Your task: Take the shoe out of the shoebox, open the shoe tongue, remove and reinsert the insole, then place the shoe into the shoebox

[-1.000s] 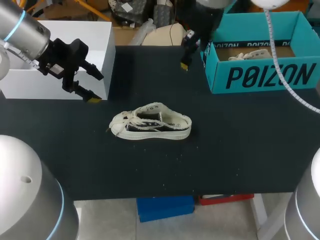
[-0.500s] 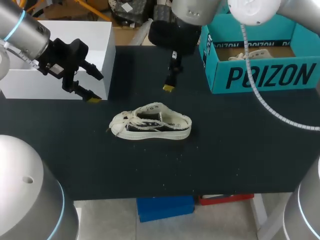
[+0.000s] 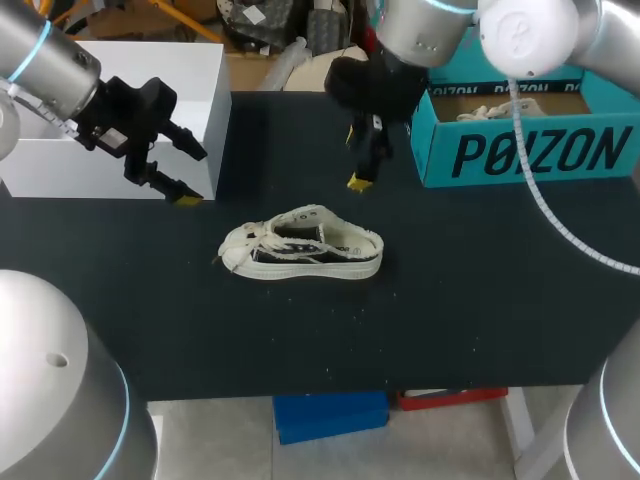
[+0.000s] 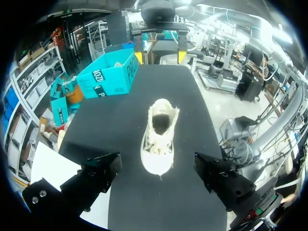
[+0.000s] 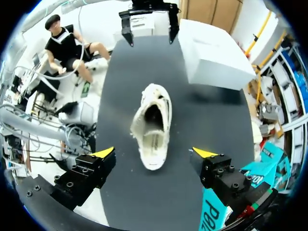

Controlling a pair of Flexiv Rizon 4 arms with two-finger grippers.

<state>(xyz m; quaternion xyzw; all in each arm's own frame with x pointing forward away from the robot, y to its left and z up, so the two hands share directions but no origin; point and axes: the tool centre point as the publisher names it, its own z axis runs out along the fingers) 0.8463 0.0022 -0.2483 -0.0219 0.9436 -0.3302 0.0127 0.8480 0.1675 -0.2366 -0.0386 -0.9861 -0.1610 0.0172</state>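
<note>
The dark tabletop (image 3: 480, 320) carried the shoe (image 3: 300, 245) at about its middle, well clear of the near edge. The shoe stood upright on its sole, out of the box, with its toe toward the left edge and its heel toward the right edge. It was cream with a dark side panel and pale laces bunched at the toe end. Its mouth gaped wide, and in the right wrist view the pale insole (image 5: 154, 142) showed inside at the heel end.

Farther back and toward the left edge hung the left pincer (image 3: 192, 177), its fingers spread wide and holding nothing, just in front of the near right corner of a white box (image 3: 120, 100). Its wrist view looked along the shoe from the toe end, apart from it.

Beyond the shoe, between it and the far edge, hung the right pincer (image 3: 362, 170), also spread wide and empty. It pointed down over the heel end without touching it, just beside the left wall of the shoebox (image 3: 520, 150).

The teal shoebox stood open at the far right corner, and a second shoe (image 3: 500, 108) lay inside it. The white box sat at the far left corner
</note>
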